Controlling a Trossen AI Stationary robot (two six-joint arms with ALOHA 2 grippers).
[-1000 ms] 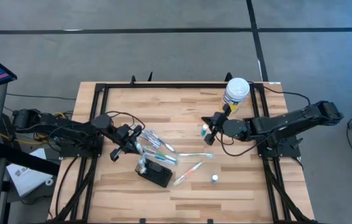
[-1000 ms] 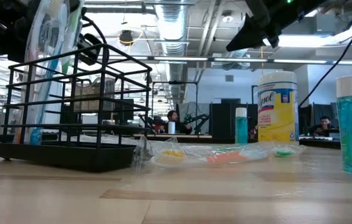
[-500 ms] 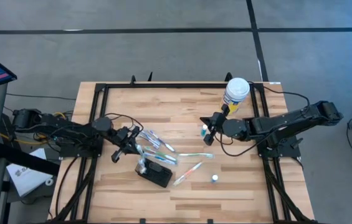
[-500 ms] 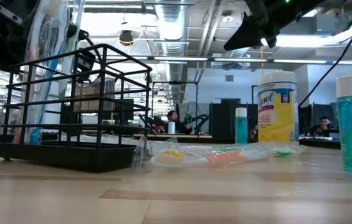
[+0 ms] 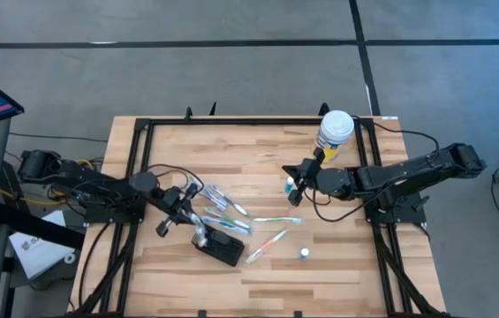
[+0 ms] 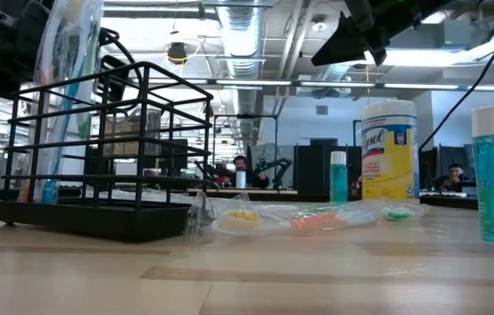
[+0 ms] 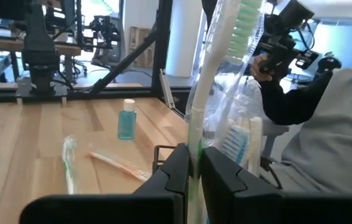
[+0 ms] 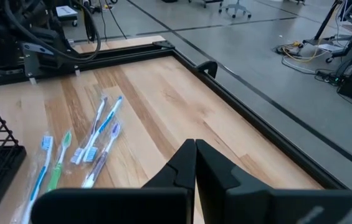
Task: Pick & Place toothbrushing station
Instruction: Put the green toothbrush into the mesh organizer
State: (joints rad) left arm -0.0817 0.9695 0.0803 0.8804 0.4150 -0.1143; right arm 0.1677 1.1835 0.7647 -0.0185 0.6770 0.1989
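Toothbrush (image 7: pixel 200 124), wrapped, pinched in my left tool (image 7: pixel 191 171) above the station (image 5: pixel 217 245); insertion remains. My right tool (image 8: pixel 194 163), pressed together, waits near the canister (image 5: pixel 334 131).

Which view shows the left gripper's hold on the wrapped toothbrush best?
The left wrist view: the left gripper is shut on the wrapped toothbrush, which stands upright between its fingers. The high view shows that gripper small, beside the black holder. The low view shows only part of the gripper, with the toothbrush above the holder.
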